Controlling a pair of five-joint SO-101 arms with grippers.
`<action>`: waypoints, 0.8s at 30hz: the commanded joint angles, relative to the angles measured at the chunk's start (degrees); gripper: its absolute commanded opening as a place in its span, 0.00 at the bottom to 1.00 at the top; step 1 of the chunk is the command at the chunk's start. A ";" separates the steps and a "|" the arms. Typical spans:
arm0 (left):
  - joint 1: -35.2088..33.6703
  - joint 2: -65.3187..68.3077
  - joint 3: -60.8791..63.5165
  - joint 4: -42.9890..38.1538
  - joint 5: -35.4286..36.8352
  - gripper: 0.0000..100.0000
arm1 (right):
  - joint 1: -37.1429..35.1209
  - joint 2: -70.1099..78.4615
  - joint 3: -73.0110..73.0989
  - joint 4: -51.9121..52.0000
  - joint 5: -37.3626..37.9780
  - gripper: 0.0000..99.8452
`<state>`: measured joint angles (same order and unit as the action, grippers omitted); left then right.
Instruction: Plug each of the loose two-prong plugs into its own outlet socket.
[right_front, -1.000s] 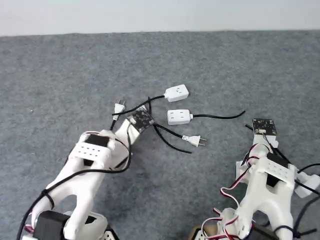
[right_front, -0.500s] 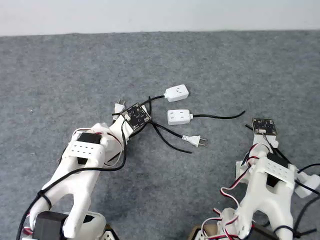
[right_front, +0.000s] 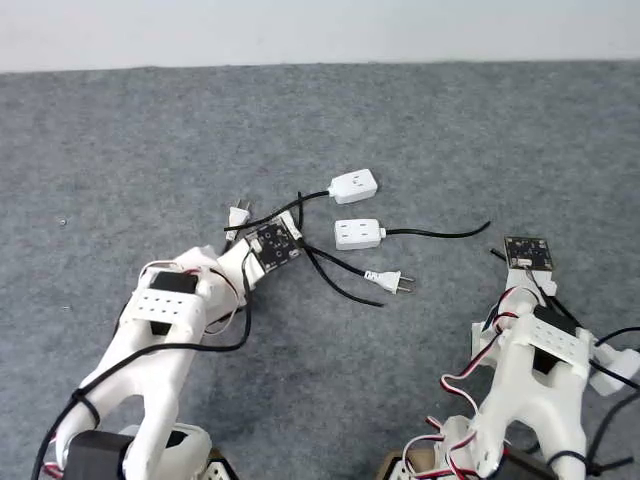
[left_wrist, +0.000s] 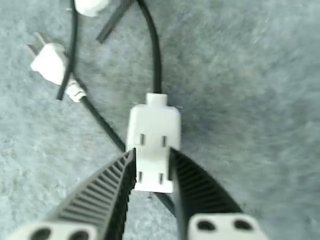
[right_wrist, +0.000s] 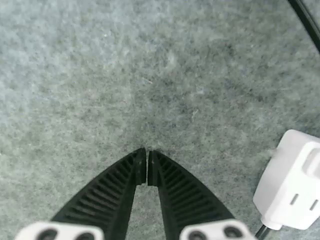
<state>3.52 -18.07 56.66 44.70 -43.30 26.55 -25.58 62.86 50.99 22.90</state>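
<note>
Two loose plugs lay on the grey desk (right_front: 480, 130): the far plug (right_front: 238, 213) and the near plug (right_front: 388, 281). Two free sockets lay between them, the upper socket (right_front: 353, 184) and the lower socket (right_front: 358, 233). The left fingers (left_wrist: 115, 190) were opening above a third socket (left_wrist: 152, 125), and the right fingers (right_wrist: 125, 185) were pressed together.

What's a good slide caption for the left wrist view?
Left gripper opening above a white outlet socket on its black cord, loose two-prong plug nearby.

The back socket (right_front: 354, 184) lies behind the front socket (right_front: 357, 233), the left plug (right_front: 239, 214) left of both, the right plug (right_front: 388, 281) in front.
</note>
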 joint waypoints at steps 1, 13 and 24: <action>-0.97 -0.09 0.75 -1.58 -0.79 0.16 | -0.66 -1.27 -0.44 -0.92 0.62 0.01; -1.14 -0.09 1.54 -3.78 -0.79 0.16 | -0.66 -1.27 -0.44 -0.92 0.62 0.01; -0.88 -0.09 1.27 -2.55 -0.79 0.23 | -0.66 -1.27 -0.44 -0.92 0.62 0.01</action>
<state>2.81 -17.36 58.15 41.45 -43.82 26.55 -25.58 62.86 50.99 22.90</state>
